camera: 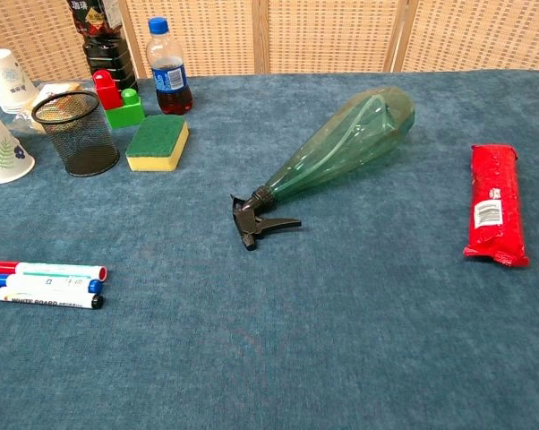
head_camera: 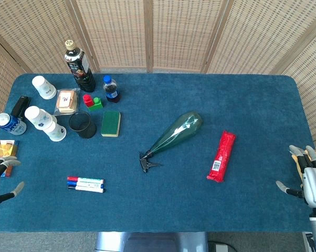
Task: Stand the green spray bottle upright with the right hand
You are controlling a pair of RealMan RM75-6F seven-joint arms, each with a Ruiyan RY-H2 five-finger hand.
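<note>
The green spray bottle (head_camera: 175, 135) lies on its side mid-table, nozzle toward you. Your right hand (head_camera: 308, 179), fingers apart and empty, waits far right; grasp the wide body.

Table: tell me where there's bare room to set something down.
Bare cloth lies between the spray bottle and red packet, across the near edge right of the markers, and along the far right. The far-left corner, around the cups and mesh cup, is crowded.
</note>
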